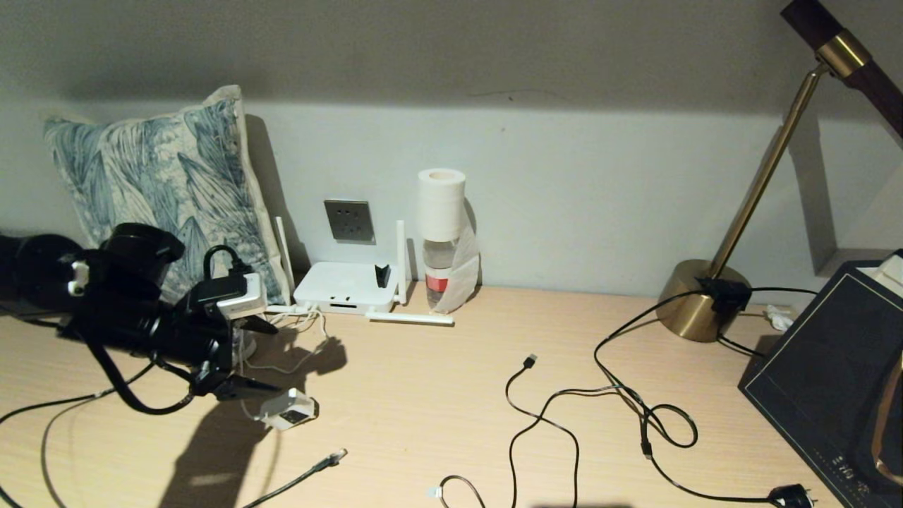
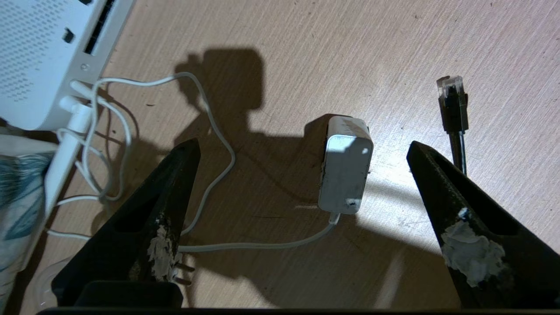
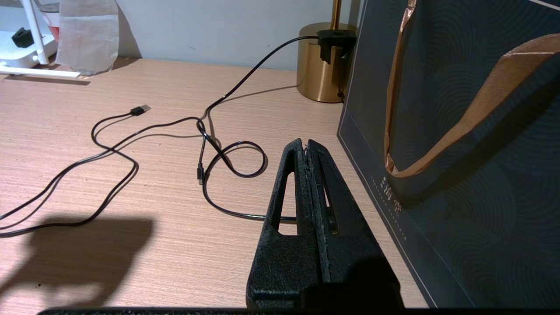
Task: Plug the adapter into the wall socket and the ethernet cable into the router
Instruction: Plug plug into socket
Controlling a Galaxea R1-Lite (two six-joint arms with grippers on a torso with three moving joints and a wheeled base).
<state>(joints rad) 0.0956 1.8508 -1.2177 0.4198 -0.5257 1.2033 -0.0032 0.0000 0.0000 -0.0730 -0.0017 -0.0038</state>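
Note:
The white adapter (image 1: 289, 409) lies on the wooden desk with its thin white cord trailing toward the router (image 1: 346, 286). My left gripper (image 1: 277, 358) hovers just above it, open and holding nothing. In the left wrist view the adapter (image 2: 345, 168) lies between the wide-spread fingers of the gripper (image 2: 302, 144), nearer one of them and touching neither. The ethernet cable's clear connector (image 1: 337, 456) (image 2: 451, 94) lies loose on the desk just beyond the adapter. The grey wall socket (image 1: 349, 220) is on the wall above the router (image 2: 39, 57). My right gripper (image 3: 305, 144) is shut and empty, low over the desk.
A patterned pillow (image 1: 162, 176) leans on the wall beside the router. A paper roll on a bottle (image 1: 441, 233) stands on the router's other side. A thin black USB cable (image 1: 529, 361), a brass lamp (image 1: 698, 300), a black pronged plug (image 1: 790, 496) and a dark paper bag (image 3: 459, 131) fill the desk's right side.

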